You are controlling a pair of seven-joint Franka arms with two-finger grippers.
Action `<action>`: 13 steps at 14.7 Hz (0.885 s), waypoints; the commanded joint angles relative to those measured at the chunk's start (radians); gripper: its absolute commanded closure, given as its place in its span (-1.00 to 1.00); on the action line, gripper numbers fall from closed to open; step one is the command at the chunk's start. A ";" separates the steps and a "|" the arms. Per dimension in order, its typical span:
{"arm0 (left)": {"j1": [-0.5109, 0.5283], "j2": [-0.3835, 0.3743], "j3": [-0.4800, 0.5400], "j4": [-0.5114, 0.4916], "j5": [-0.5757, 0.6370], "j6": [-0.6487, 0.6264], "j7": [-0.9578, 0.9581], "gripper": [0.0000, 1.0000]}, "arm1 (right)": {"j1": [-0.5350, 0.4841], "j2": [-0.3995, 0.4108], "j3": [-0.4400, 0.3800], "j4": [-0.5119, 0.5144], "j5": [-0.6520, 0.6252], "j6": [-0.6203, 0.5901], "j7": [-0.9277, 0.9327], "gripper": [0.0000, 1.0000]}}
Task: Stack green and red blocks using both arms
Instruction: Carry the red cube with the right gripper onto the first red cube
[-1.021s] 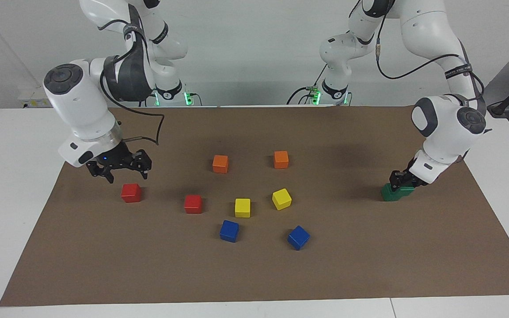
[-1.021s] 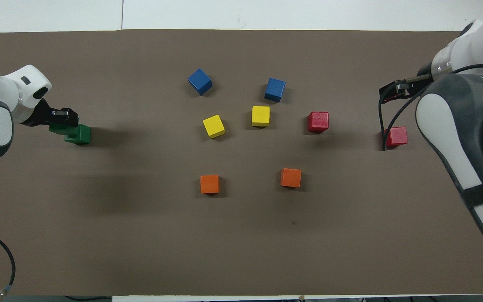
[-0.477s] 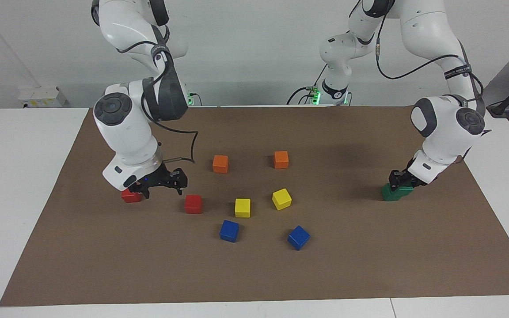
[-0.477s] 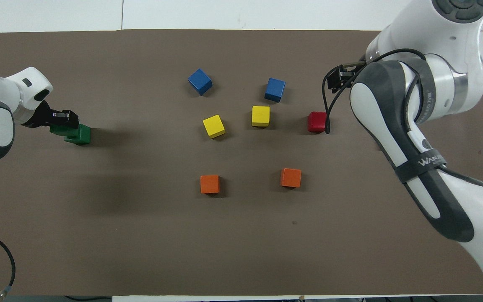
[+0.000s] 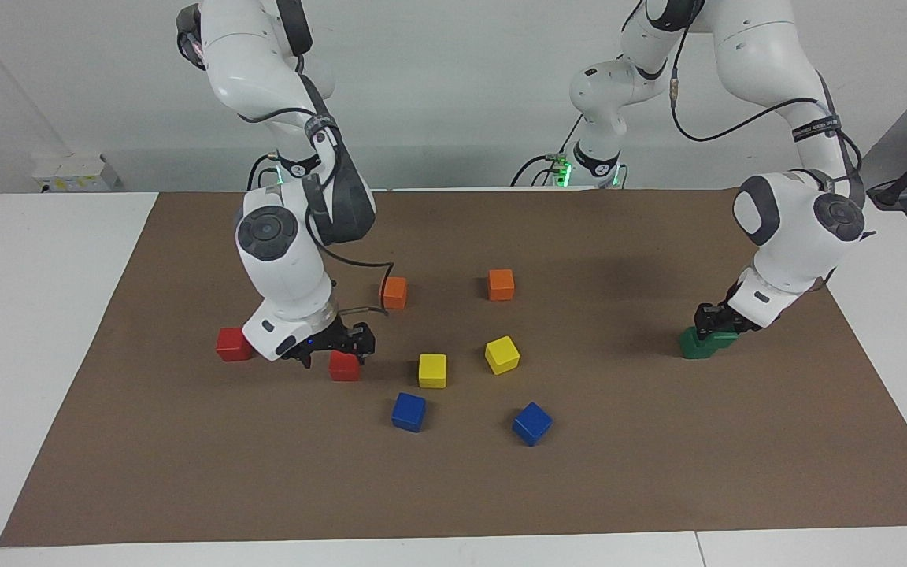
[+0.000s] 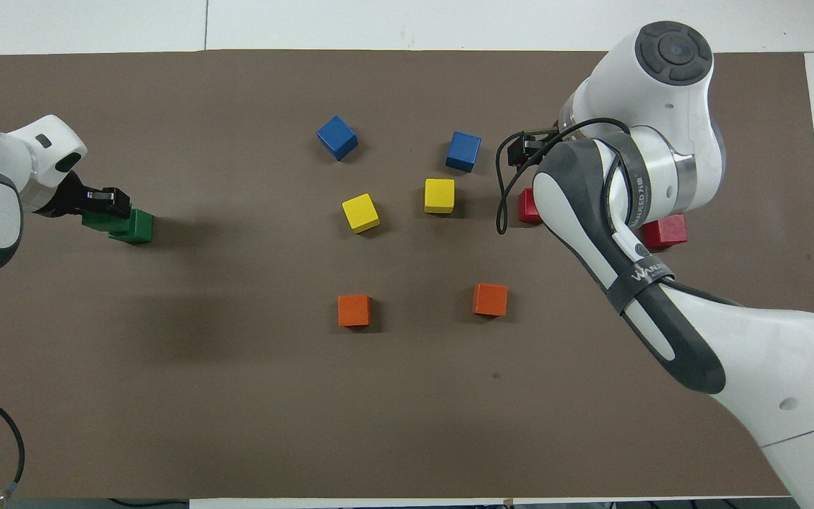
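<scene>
The landmark for this step is the red block (image 5: 344, 366) that lies beside the yellow block (image 5: 432, 370), toward the right arm's end of the worktop (image 5: 658, 488). The right gripper (image 5: 333, 346) is still above and slightly to the side of this block, with its jaws apart. The block therefore lies below and slightly to the side of the jaws. As a cube it has no long axis, so any square approach suits. A short sideways move as well as a descent appears to be what the grasp needs.

The second red block (image 5: 233, 344) rests on the worktop beside the landmark, closer to the right arm's end.

The left gripper (image 5: 717, 324) is well apart from the landmark, at the left arm's end. Its jaws are clamped on the upper green block (image 5: 720, 339), which sits offset on the lower green block (image 5: 694, 347).
</scene>
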State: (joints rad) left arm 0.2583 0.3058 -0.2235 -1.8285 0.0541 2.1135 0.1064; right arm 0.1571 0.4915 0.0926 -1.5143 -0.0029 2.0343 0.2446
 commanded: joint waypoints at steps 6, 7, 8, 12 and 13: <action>0.006 -0.013 0.000 -0.035 0.001 0.031 0.019 1.00 | -0.024 -0.106 0.006 -0.228 0.023 0.132 0.001 -1.00; 0.007 -0.013 0.000 -0.035 0.001 0.031 0.021 1.00 | -0.019 -0.108 0.007 -0.231 0.023 0.133 0.007 -1.00; 0.007 -0.013 0.000 -0.035 0.001 0.031 0.019 1.00 | -0.008 -0.108 0.007 -0.233 0.023 0.138 0.016 -1.00; 0.007 -0.010 0.000 -0.038 0.001 0.039 0.021 1.00 | -0.001 -0.097 0.007 -0.251 0.023 0.182 0.019 -1.00; 0.007 -0.010 0.000 -0.038 0.001 0.039 0.021 1.00 | -0.001 -0.093 0.007 -0.254 0.023 0.184 0.019 -1.00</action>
State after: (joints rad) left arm 0.2583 0.3073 -0.2234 -1.8408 0.0541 2.1253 0.1092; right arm 0.1602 0.4122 0.0966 -1.7335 0.0014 2.1901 0.2475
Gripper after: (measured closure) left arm 0.449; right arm 0.000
